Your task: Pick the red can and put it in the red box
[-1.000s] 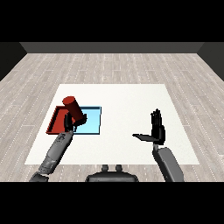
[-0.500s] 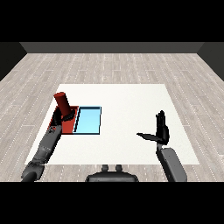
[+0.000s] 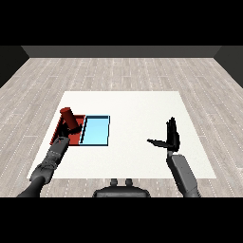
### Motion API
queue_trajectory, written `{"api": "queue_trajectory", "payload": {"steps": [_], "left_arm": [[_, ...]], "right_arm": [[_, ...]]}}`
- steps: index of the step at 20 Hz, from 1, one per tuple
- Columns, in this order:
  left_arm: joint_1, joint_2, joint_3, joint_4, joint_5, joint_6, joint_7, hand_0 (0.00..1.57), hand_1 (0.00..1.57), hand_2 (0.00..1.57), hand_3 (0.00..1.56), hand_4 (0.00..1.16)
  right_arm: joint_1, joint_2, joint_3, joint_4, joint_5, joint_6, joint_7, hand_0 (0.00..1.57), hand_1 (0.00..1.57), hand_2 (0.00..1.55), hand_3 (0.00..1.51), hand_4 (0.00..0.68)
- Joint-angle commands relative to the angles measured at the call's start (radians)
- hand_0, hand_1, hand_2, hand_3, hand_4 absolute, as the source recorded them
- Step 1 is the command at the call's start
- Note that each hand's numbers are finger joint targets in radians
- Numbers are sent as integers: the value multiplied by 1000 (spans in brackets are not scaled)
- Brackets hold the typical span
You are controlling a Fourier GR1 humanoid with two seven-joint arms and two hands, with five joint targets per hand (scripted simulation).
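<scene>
red can over red tray

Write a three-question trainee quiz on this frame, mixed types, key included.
1. True or false: the red can is tilted above the red tray.
2. Which hand holds the can? A) left hand B) right hand
3. Fill in: the tray right of the red one is light ____.

Key: 1 true. 2 A. 3 blue.
</scene>
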Motion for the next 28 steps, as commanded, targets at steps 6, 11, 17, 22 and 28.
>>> {"api": "queue_trajectory", "payload": {"steps": [6,11,17,22,28], "left_arm": [[4,2,64,176,33,25,64,887,887,877,343,676],[14,70,66,212,34,-172,113,0,0,0,0,0],[-8,23,39,207,-2,-93,120,0,0,0,0,0],[-21,50,113,114,66,-91,-40,0,0,0,0,0],[-7,77,201,-68,167,-298,-260,670,670,381,0,0]], "right_arm": [[-88,-7,-57,146,-16,56,-49,0,0,0,0,0],[-36,43,-33,112,1,33,-98,0,0,0,0,0],[-27,25,-71,117,-28,80,-104,0,0,0,0,0],[-56,32,-53,59,-24,62,-46,0,0,0,0,0],[-32,22,-54,32,-44,129,-82,0,0,0,0,0]]}}
